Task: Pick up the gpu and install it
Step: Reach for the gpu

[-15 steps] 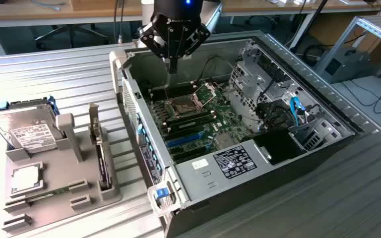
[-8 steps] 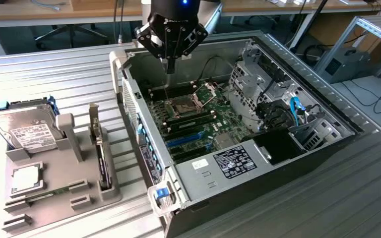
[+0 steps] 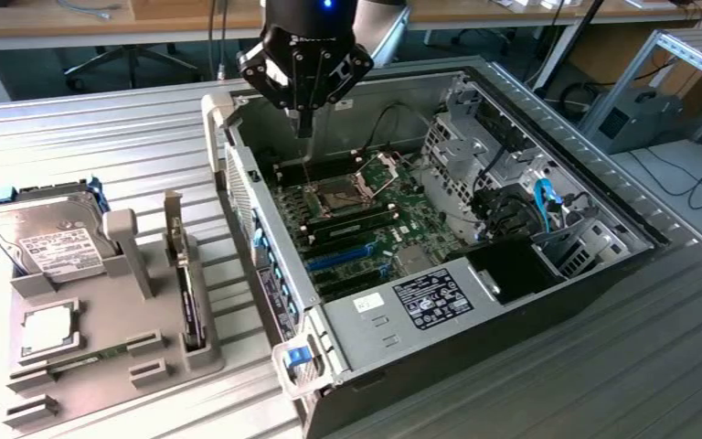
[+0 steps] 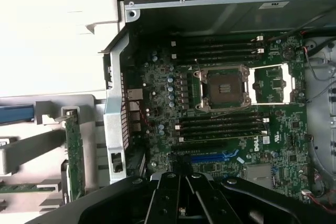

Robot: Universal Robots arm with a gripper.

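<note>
Bench (image 3: 107,137), slatted metal; computer case (image 3: 260,229) open, mid-bench; grey holder (image 3: 143,315) at bench edge, exterior view's left; gripper (image 3: 304,123) over case's far corner, fingers pressed together, empty; gpu (image 3: 184,293) upright in holder's case-side slot

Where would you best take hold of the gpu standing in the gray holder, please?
Grip the long top edge, coming straight down from above. The gpu stands on edge in the gray holder, so both flat faces are free near the top while its lower edge is seated.
</note>
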